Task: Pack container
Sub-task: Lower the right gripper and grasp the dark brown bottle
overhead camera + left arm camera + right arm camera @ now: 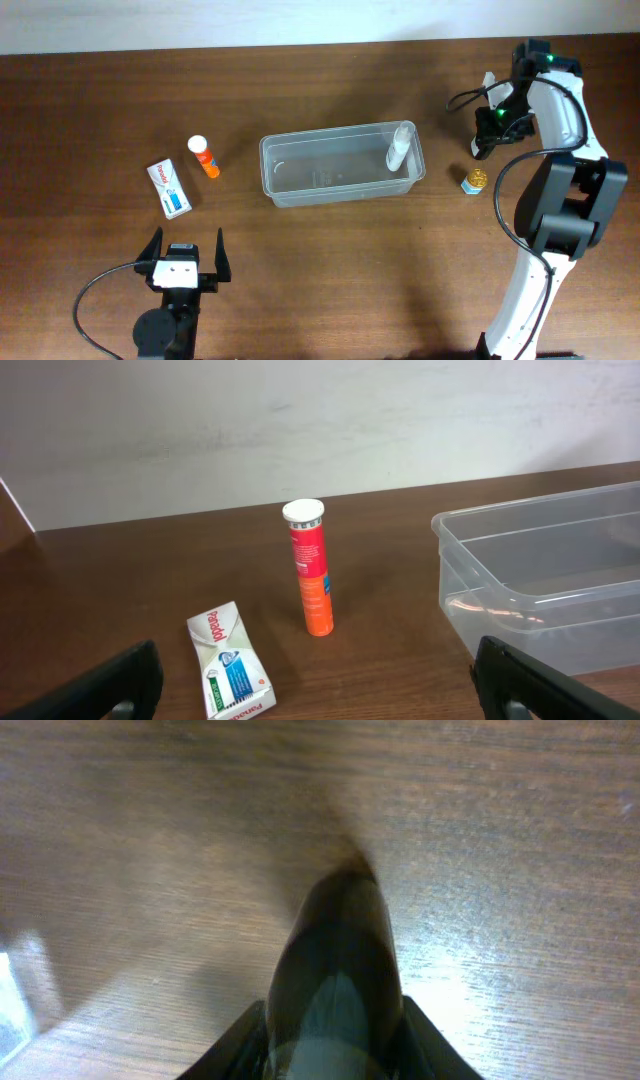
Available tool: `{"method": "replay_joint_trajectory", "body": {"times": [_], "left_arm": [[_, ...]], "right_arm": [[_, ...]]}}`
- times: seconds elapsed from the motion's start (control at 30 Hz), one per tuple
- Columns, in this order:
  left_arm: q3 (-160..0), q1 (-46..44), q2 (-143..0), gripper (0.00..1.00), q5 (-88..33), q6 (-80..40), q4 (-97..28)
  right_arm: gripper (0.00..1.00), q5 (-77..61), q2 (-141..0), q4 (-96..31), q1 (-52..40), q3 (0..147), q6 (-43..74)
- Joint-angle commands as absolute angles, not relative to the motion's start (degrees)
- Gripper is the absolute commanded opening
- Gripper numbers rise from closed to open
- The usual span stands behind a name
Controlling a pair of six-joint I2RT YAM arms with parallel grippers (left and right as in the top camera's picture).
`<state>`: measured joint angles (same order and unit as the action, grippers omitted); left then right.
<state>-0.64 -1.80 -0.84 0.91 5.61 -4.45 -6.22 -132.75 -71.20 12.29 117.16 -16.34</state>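
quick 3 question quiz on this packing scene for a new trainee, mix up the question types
1. True or false: the orange tube stands upright on the table, outside the container.
2. In the overhead view, where in the container is the white bottle? A) right end B) left end C) middle
3. Fill in: the left gripper has its jaws ___ with nothing between them.

Key: 1 true; 2 A; 3 open
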Motion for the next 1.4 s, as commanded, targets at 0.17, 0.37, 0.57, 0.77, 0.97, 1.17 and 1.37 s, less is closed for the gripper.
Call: {"method": "replay_joint_trajectory", "body": {"times": [0.17, 0.37, 0.57, 0.77, 0.97, 1.17, 1.37], "left_arm": [[-0.5, -1.5, -0.4, 0.99, 1.2, 6.5, -4.7], [-0.5, -1.5, -0.4, 0.99, 1.2, 6.5, -4.7], [-0.5, -1.5, -0.4, 0.99, 1.2, 6.5, -4.7], [-0.5, -1.5, -0.4, 1.0, 1.2, 6.5, -4.7], [-0.5, -1.5, -0.4, 0.99, 1.2, 6.5, -4.7], [-0.5, -1.5, -0.4, 0.99, 1.2, 6.5, -4.7], [-0.5, -1.5, -0.4, 0.99, 1.2, 6.5, -4.8]], "right_arm": [[0.29, -13.5, -131.8, -80.7, 12.3, 133.7, -12.8], [0.29, -14.6, -131.8, -89.8, 11.5, 147.1, -12.8], [0.35, -9.0, -132.1, -92.2, 11.7, 147.4, -12.8], [0.36, -9.0, -132.3, -88.5, 11.6, 138.7, -14.6], [0.4, -7.8, -132.3, -82.5, 11.7, 129.1, -14.5], [0.43, -5.6, -132.4, -78.7, 11.7, 124.1, -14.5], [0.43, -5.1, -132.5, -76.8, 11.7, 121.9, -14.5]]}}
